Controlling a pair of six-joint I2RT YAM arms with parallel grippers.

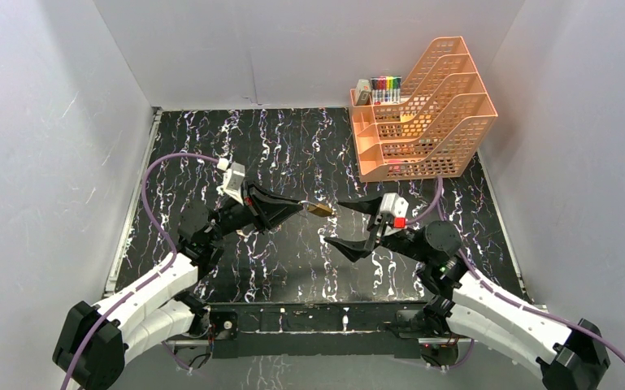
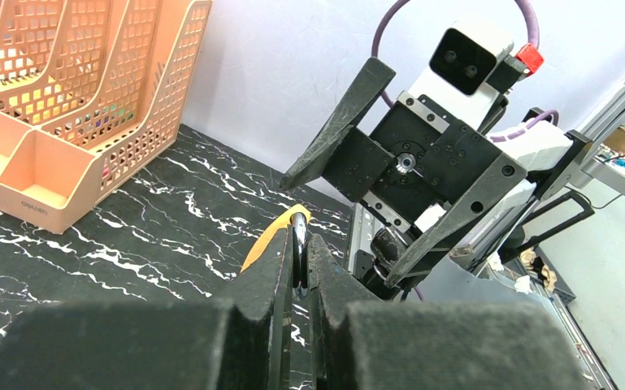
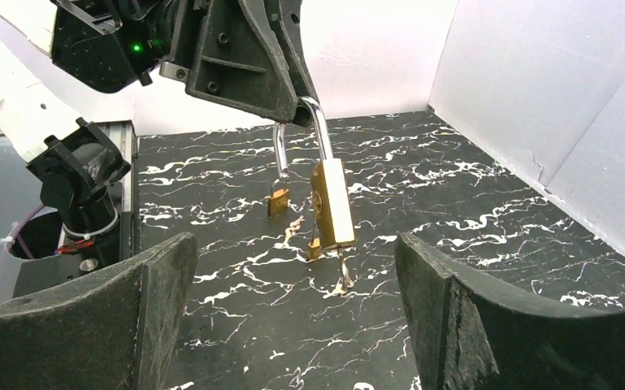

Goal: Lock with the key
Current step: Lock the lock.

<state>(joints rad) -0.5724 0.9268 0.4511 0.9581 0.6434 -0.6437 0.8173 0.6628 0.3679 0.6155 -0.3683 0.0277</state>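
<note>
While left hand (image 1: 299, 208) grips, 1 padlock (image 3: 331, 203) hangs.

padlock (image 3: 332, 203) brass, shackle (image 3: 323, 134) silver | tabletop (image 1: 292, 154) black, white veins | organizer (image 1: 423, 122) peach, mesh | cables (image 1: 145, 191) purple

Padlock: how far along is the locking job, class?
Done: the left gripper holds the padlock up by its shackle. In hand: the open right gripper faces it without touching. Still to do: take the key hanging beneath, shut the shackle, which looks open, and turn.
</note>
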